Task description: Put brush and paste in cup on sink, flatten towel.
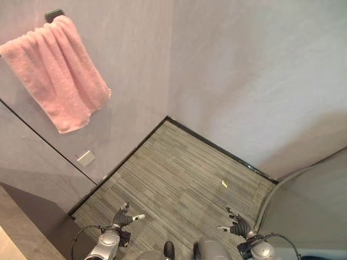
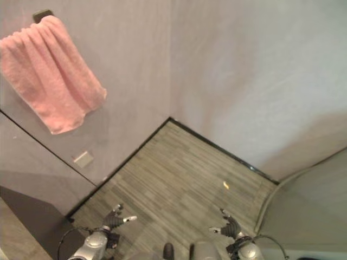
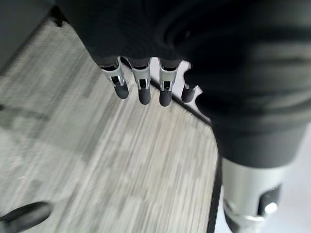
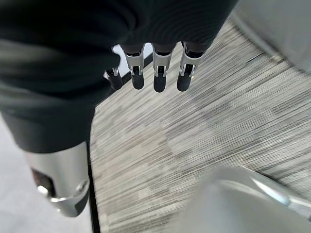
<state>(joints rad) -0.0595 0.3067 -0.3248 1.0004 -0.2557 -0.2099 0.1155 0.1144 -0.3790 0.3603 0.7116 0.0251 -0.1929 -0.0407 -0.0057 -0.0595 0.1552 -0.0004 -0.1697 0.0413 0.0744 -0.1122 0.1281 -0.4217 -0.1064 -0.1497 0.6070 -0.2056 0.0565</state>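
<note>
We see the left robot hand (image 1: pixel 126 218) and right robot hand (image 1: pixel 235 225) low over the floor (image 1: pixel 179 173), fingers loosely spread, empty; the pink towel (image 1: pixel 57 70) hangs bunched on the wall well above the left one, its bar mostly hidden.

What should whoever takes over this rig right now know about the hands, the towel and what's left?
Left hand: open, empty, low over the striped floor.
Right hand: open, empty, also low over the floor.
Pink towel: hanging bunched and slanted from a dark hook on the grey wall, upper left; not flattened.
Brush, paste, cup and sink: not located from here.
Done: nothing evident. Left: find the sink items, load the cup, flatten the towel.
</note>
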